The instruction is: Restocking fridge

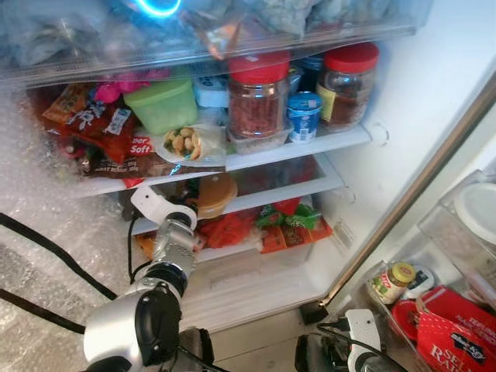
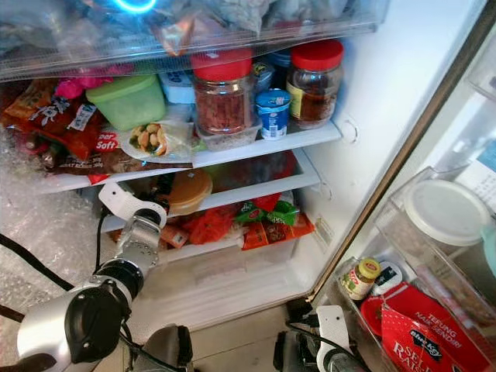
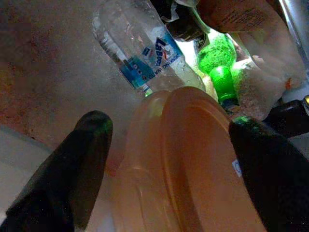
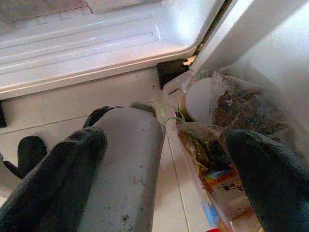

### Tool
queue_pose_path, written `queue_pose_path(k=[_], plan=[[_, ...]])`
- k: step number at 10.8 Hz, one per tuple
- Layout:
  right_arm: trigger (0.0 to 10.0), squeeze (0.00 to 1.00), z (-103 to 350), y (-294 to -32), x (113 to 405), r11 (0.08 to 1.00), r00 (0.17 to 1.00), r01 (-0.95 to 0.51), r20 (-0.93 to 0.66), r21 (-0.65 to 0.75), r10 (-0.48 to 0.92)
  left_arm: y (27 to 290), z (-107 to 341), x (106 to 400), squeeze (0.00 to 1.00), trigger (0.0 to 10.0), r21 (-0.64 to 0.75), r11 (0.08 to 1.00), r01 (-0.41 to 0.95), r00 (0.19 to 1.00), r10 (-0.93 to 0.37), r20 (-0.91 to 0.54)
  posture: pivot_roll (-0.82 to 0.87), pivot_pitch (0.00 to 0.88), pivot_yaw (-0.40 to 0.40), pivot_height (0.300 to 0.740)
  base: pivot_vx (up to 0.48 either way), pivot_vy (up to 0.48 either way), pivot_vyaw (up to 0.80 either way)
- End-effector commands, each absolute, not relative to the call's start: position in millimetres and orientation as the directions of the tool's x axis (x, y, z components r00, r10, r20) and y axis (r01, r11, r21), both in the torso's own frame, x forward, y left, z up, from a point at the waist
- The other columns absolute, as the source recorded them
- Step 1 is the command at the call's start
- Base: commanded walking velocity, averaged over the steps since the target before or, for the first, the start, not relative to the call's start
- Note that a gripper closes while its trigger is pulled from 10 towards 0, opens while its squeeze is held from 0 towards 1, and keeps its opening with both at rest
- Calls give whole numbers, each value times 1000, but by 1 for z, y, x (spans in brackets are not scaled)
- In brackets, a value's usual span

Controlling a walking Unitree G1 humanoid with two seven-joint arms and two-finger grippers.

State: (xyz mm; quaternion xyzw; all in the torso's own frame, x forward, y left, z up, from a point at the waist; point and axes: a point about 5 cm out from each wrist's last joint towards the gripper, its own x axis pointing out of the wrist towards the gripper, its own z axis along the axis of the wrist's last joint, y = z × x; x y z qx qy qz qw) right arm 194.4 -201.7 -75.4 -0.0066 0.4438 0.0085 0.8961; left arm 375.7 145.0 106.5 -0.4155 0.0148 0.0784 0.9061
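The left gripper (image 3: 166, 145) had its jaws spread either side of an orange tub (image 3: 193, 164) on the middle shelf (image 1: 294, 194), not clamped. Placement looked nearly done; next it should back out without dragging the tub. The right gripper (image 4: 164, 159), jaws open, hung idle low by the door bin (image 1: 434, 310).

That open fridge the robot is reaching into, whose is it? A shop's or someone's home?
Most likely a home kitchen: the shelves hold opened red-lidded jars, a green tub and snack packets, while the left gripper straddles an orange container.

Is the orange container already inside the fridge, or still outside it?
Inside: the orange container sits on the middle shelf, with the left gripper fingers open around it.
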Motion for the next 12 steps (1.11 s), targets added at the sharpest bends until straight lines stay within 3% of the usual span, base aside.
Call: queue_pose_path(k=[1, 8, 12], plan=[[10000, 0, -84, -196, 180, 1000, 555, -3, -831, 23, 21, 151, 124, 380, 0, 10000, -722, 686, -94, 988, 153, 16, -30, 58, 31, 621, 0, 0, 0], [10000, 0, -83, -195, 182, 1000, 556, 2, -831, 25, 20, 131, 121, 366, 0, 10000, -683, 730, -14, 993, 91, 77, -8, 48, 33, 621, 0, 0, 0], [10000, 0, -83, -195, 183, 1000, 555, -5, -832, 28, 26, 135, 114, 349, 0, 10000, -664, 747, -35, 992, 107, 68, -6, 50, 33, 621, 0, 0, 0]])
